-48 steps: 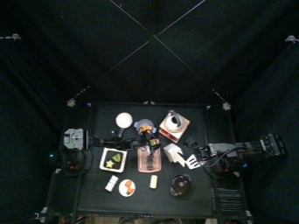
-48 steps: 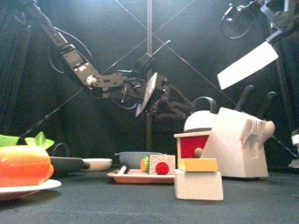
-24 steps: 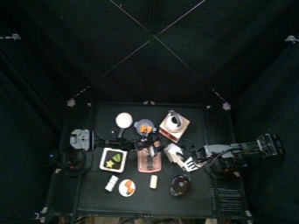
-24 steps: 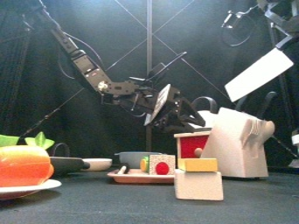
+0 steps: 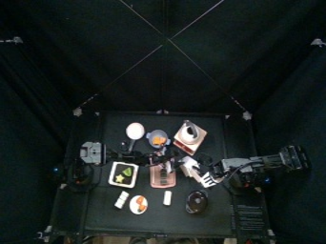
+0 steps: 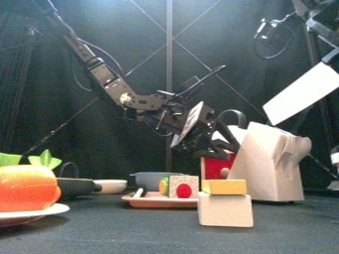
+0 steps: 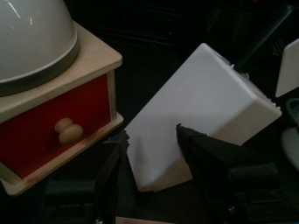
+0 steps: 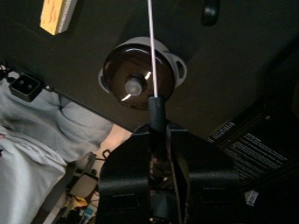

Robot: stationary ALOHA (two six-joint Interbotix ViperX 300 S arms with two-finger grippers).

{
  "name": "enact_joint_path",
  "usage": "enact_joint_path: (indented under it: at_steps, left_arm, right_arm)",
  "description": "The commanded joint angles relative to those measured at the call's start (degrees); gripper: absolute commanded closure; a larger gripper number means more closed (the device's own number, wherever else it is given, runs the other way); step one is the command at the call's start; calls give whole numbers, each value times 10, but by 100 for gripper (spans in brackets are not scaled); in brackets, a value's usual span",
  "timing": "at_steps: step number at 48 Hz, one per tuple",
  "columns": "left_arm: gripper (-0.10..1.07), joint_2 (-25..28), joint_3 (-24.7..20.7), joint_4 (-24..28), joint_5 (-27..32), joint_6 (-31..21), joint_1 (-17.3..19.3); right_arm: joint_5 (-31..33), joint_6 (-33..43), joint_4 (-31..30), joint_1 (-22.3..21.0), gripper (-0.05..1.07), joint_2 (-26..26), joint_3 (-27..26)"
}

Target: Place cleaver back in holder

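Lower now — pale, broad cleaver

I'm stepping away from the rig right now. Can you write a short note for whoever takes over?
Right gripper: shut on the cleaver, holding it in the air beside the holder, blade tilted.
Left gripper: jaws open, up against the holder's slanted white face. I cannot tell whether it touches.
Done: the cleaver is picked up and brought near the holder.
Left: steady the holder if needed, lower the blade into a slot, release, and pull both arms back.
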Motion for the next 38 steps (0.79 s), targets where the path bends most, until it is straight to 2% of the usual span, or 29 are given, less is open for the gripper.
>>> enact_joint_path:
  at_steps: [1, 23, 38]
  left_arm:
    - [13, -11, -15, 4, -2, 0, 0]
    - [13, -11, -15, 4, -2, 1, 1]
    - [13, -12, -17, 10, -2, 1, 1]
  right_arm:
    - [-1, 0, 2, -1, 68, -1, -2]
    - [3, -1, 6, -1, 68, 19, -12]
    - [35, -5, 6, -18, 68, 33, -33]
